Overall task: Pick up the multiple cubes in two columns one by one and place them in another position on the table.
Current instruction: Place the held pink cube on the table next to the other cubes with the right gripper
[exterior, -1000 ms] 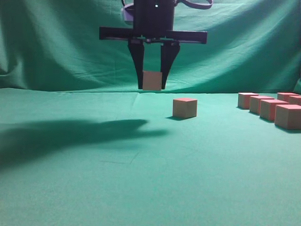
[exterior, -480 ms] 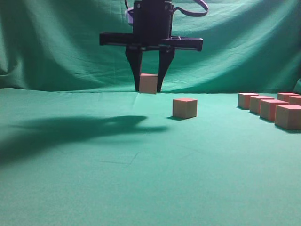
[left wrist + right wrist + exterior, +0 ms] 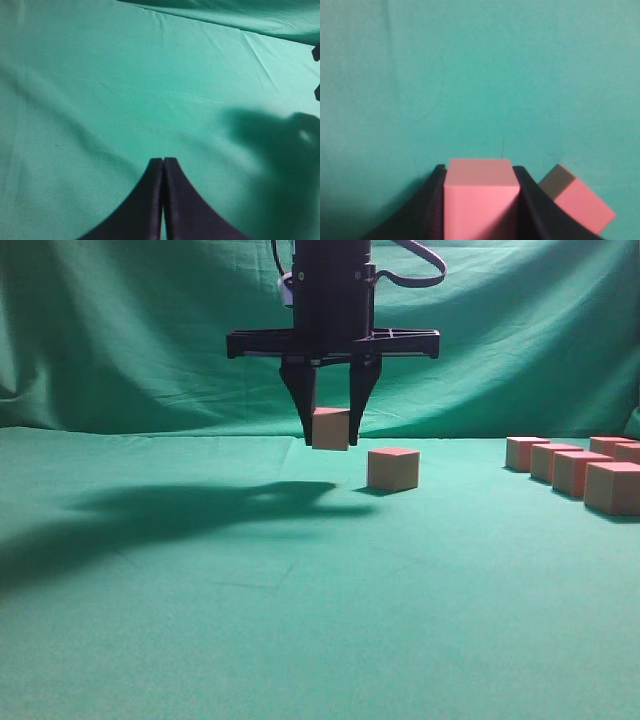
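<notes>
Right gripper (image 3: 333, 430): clamping one cube (image 3: 330, 428), hanging mid-frame above the table (image 3: 200, 640).
Left gripper (image 3: 163, 165): fingers pressing together, holding nothing.
Exterior only: cubes at right edge (image 3: 575, 470).

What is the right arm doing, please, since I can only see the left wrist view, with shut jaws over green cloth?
Observer: The right gripper holds a cube between its jaws, clear above the table.
Operator: Is anything under it?
Observer: One placed cube sits on the cloth, just right of the held one in the exterior view.
Operator: Where are the rest?
Observer: The other cubes stand in two columns at the exterior view's right edge; six are visible.
</notes>
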{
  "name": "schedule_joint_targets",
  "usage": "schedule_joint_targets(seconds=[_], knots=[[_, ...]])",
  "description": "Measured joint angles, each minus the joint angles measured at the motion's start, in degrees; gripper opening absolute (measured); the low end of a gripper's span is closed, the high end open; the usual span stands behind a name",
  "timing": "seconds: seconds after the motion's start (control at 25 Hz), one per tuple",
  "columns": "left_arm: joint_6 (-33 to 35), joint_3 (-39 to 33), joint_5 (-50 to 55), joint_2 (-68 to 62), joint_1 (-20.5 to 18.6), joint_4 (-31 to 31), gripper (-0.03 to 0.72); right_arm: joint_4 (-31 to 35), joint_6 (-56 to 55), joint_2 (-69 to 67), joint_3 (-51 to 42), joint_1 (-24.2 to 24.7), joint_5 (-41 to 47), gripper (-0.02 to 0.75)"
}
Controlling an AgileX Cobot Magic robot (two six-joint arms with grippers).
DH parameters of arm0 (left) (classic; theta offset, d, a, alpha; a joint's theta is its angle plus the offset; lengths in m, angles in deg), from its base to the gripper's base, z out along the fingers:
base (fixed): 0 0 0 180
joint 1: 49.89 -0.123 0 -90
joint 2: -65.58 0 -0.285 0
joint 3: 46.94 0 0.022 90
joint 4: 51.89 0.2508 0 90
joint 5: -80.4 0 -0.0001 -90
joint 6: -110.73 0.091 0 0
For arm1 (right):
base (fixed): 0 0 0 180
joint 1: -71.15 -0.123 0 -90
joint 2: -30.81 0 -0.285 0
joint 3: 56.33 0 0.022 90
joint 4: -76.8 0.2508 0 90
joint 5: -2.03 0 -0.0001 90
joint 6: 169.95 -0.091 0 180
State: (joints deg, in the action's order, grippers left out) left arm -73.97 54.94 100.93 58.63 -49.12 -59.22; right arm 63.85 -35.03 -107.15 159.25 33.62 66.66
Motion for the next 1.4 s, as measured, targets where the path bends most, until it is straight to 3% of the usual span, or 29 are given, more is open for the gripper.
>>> schedule_joint_targets(seconds=[1.08, 1.28, 1.4], knots=[[0.0, 0.0, 0.0, 0.0, 0.0, 0.0, 0.000, -1.0, -0.6, -3.3, 0.0, 0.0, -2.4, 0.256], [0.0, 0.0, 0.0, 0.0, 0.0, 0.1, 0.000, 1.2, 2.5, -3.3, 0.0, 0.0, -4.7, 0.456], [0.0, 0.0, 0.0, 0.0, 0.0, 0.1, 0.000, 1.7, 4.1, -3.3, 0.0, 0.0, -5.1, 0.478]])
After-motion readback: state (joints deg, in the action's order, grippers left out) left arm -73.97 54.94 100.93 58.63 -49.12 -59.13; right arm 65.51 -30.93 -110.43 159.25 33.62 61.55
